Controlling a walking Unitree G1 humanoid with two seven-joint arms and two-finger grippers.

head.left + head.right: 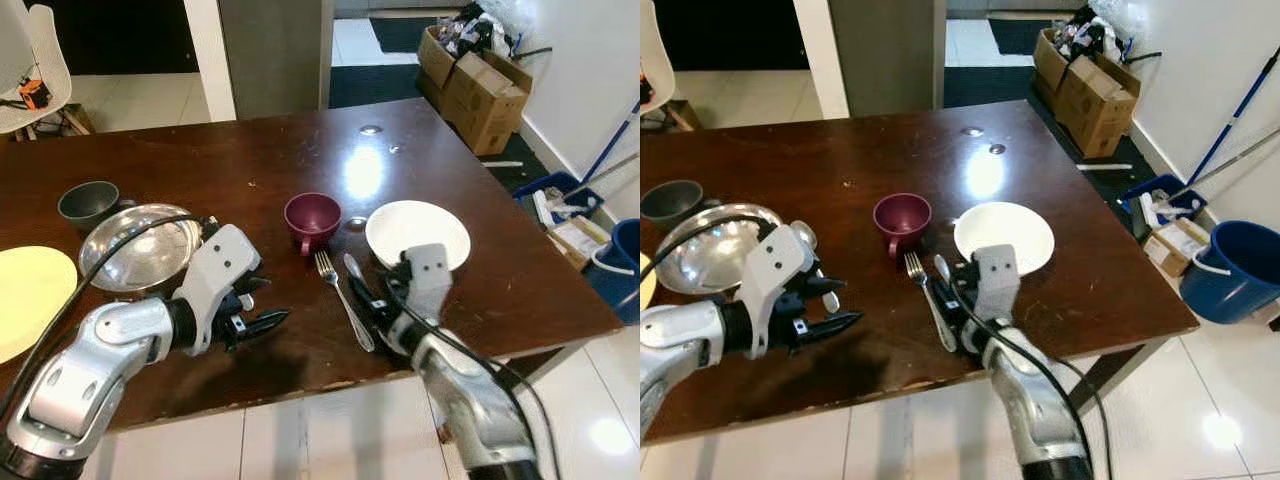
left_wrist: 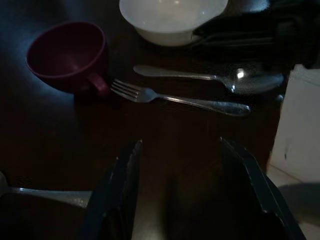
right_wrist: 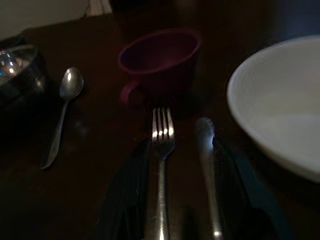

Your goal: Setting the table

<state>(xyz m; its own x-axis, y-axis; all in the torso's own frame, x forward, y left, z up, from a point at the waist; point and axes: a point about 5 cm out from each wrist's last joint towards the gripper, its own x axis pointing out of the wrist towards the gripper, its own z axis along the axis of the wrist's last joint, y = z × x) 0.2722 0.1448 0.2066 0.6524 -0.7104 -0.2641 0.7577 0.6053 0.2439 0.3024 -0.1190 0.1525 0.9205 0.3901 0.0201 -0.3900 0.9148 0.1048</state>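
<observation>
On the dark wooden table point(image 1: 250, 150) a maroon cup point(image 1: 312, 220) stands beside a white bowl point(image 1: 417, 233). A fork point(image 1: 340, 295) and a spoon point(image 3: 205, 150) lie side by side in front of them. My right gripper point(image 3: 180, 145) is open, low over the table, with both handles lying between its fingers. My left gripper point(image 1: 265, 305) is open and holds nothing, hovering left of the fork and near a steel bowl point(image 1: 140, 248). A second spoon point(image 3: 65, 105) lies next to that steel bowl.
A dark grey cup point(image 1: 88, 203) and a yellow plate point(image 1: 30, 295) sit at the table's left. The table's front edge is close under both arms. Cardboard boxes point(image 1: 478, 80) and a blue bucket point(image 1: 1230, 270) stand on the floor to the right, a white chair point(image 1: 40, 70) far left.
</observation>
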